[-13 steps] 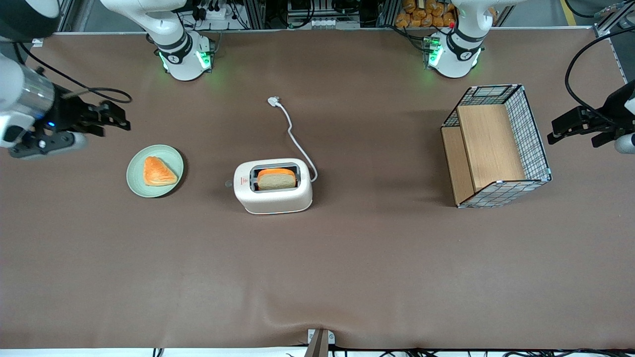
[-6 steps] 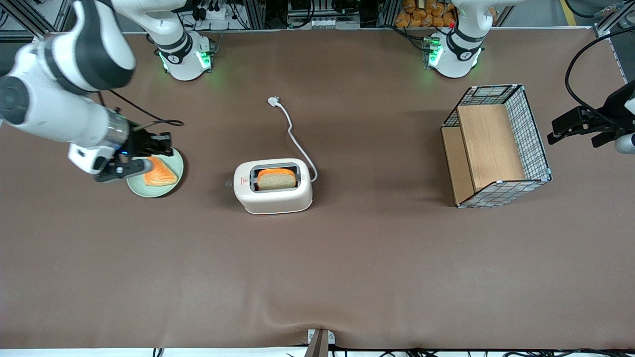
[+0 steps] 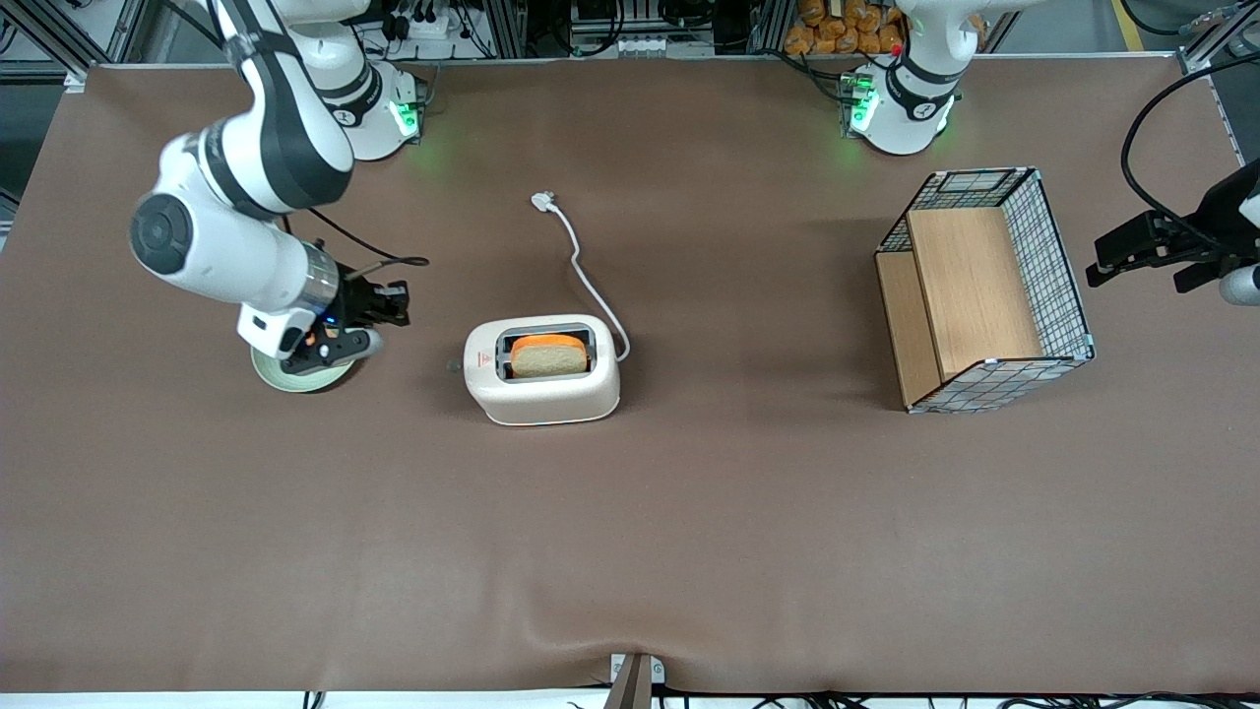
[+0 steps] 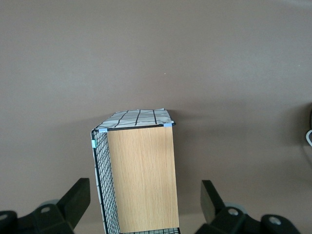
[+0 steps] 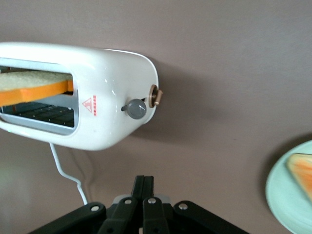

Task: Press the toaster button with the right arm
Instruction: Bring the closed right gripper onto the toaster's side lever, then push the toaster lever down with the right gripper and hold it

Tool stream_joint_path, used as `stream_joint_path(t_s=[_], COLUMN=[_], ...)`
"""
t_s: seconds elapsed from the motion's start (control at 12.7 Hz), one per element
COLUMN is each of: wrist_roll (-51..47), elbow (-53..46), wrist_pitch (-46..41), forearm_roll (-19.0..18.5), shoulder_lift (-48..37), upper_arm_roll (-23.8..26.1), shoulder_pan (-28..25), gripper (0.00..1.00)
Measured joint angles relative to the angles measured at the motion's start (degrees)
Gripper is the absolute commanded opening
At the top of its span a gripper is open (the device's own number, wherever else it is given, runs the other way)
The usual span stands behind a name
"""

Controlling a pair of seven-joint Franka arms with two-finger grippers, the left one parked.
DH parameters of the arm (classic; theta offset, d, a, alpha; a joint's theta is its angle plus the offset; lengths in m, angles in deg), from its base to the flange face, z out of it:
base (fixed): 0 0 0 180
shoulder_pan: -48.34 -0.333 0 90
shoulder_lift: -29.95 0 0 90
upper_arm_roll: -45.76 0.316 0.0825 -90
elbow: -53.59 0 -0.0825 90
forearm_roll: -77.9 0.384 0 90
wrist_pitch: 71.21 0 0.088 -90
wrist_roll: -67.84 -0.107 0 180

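Note:
The cream-white toaster point(image 3: 542, 370) stands mid-table with a slice of toast point(image 3: 548, 355) in its slot; it also shows in the right wrist view point(image 5: 87, 97). Its grey round button point(image 5: 136, 108) sticks out of the narrow end by the red triangle sticker point(image 5: 89, 105), beside a copper knob point(image 5: 155, 95); in the front view the button point(image 3: 455, 365) is a small tab. My right arm's gripper point(image 3: 394, 303) is shut and empty, above the table between the plate and the toaster's button end, a short gap from the button. Its fingers point(image 5: 144, 185) are pressed together, pointing at the toaster.
A pale green plate point(image 3: 295, 374) with a piece of toast point(image 5: 302, 170) lies under my wrist, mostly hidden. The white cord point(image 3: 588, 281) runs to a plug point(image 3: 543, 201) farther from the camera. A wire-and-wood basket point(image 3: 984, 290) stands toward the parked arm's end.
My right arm has swung in from the table's end over the plate toward the toaster's button end. The toaster and plate have not moved.

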Motion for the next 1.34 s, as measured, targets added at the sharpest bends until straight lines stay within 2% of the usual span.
stream_joint_path(t_s=[0.63,0.79,1.34], wrist_roll=[-0.23,-0.23,-0.25], elbow=[0.57,0.57,0.52], wrist_pitch=[12.58,13.73,16.40], forearm_roll=[2.83,3.96,4.18], shoulder_lift=[7.09,7.55,8.27], upper_arm_roll=[2.44,2.50,3.34], shoulder_pan=[-0.03,-0.02,-0.09], gripper=[0.00,0.00,0.00])
